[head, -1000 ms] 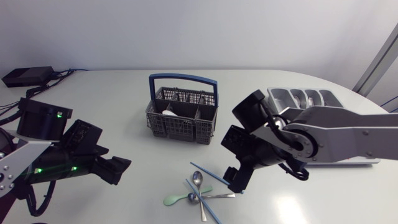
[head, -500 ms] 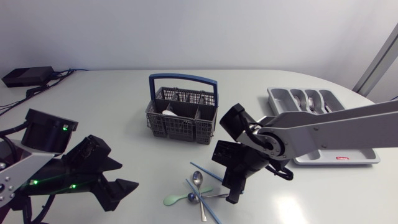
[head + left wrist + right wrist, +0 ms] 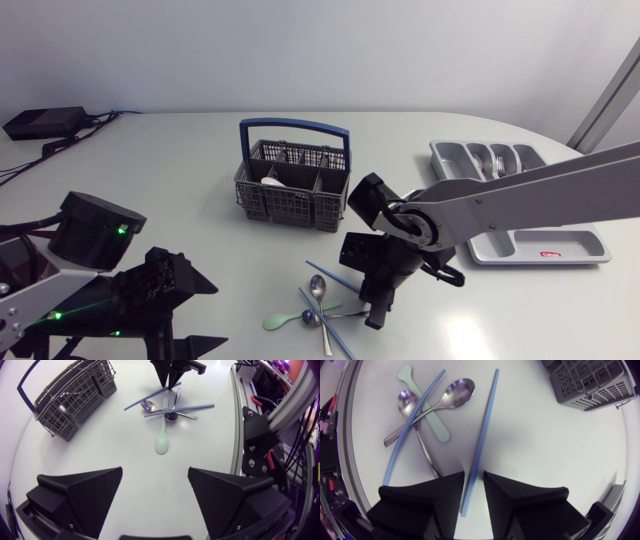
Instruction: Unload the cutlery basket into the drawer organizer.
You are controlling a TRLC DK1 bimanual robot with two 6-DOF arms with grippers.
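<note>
The grey cutlery basket [image 3: 295, 190] with a blue handle stands mid-table; the grey drawer organizer [image 3: 520, 245] lies at the right. Loose on the table in front of the basket lie two blue sticks [image 3: 330, 275], two metal spoons [image 3: 317, 287] and a pale green spoon [image 3: 280, 321]. My right gripper [image 3: 377, 318] points down at this pile. In the right wrist view its fingers [image 3: 427, 505] stand close either side of one blue stick [image 3: 485, 425], with a thin gap still showing. My left gripper [image 3: 205, 315] is open and empty at the front left, facing the pile [image 3: 167, 410].
A white item [image 3: 272, 182] sits in the basket, and cutlery [image 3: 490, 160] lies in the organizer's far compartments. A black box with cables [image 3: 45, 122] rests at the far left corner.
My right gripper has moved left and down to the pile, and its fingers have drawn in around the blue stick. My left arm has swung toward the table's front edge.
</note>
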